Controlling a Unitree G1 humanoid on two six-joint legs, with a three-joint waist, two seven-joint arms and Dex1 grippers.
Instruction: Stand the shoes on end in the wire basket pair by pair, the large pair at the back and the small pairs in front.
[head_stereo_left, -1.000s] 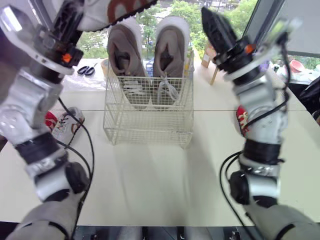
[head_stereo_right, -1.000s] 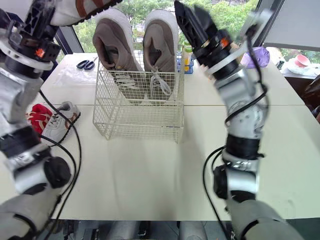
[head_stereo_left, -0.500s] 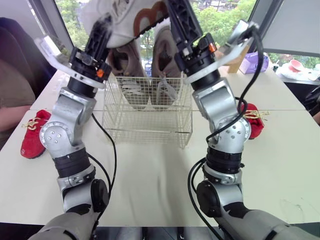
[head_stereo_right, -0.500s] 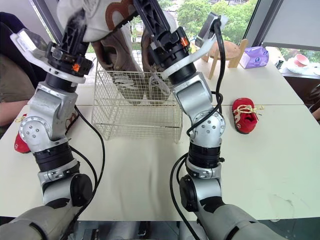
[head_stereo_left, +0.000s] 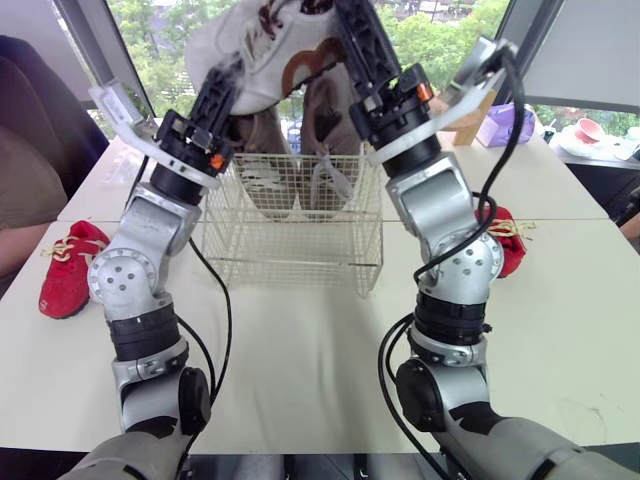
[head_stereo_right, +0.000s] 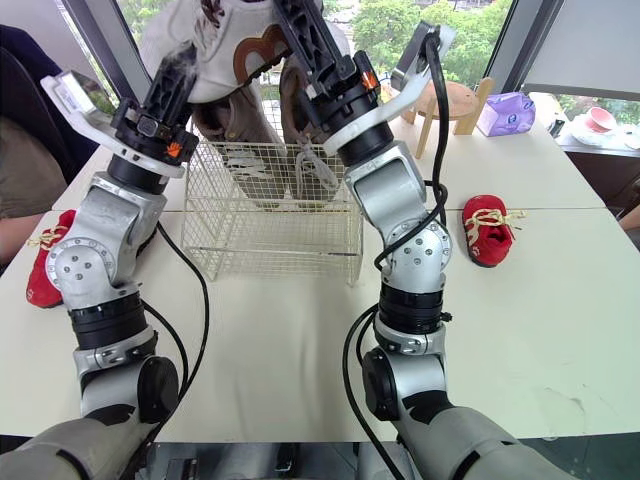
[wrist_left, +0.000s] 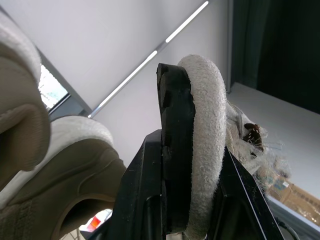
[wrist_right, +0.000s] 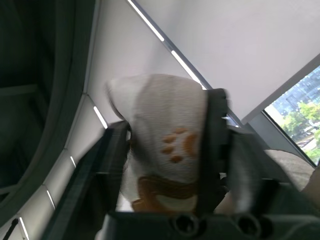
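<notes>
White shoe (head_stereo_left: 268, 52) hangs above the wire basket (head_stereo_left: 290, 240), pinched by left end effector (head_stereo_left: 225, 85) and right end effector (head_stereo_left: 358, 40).

The cream-white wire basket (head_stereo_left: 290, 235) holds the large pair (head_stereo_left: 322, 115), taupe with white soles. Above it, the white shoe (head_stereo_right: 225, 35) bears brown patches and seemingly an orange-brown paw print. To the basket's left lies a red shoe (head_stereo_left: 68, 268), to its right a second red shoe (head_stereo_right: 487, 228), both pale-laced.
</notes>
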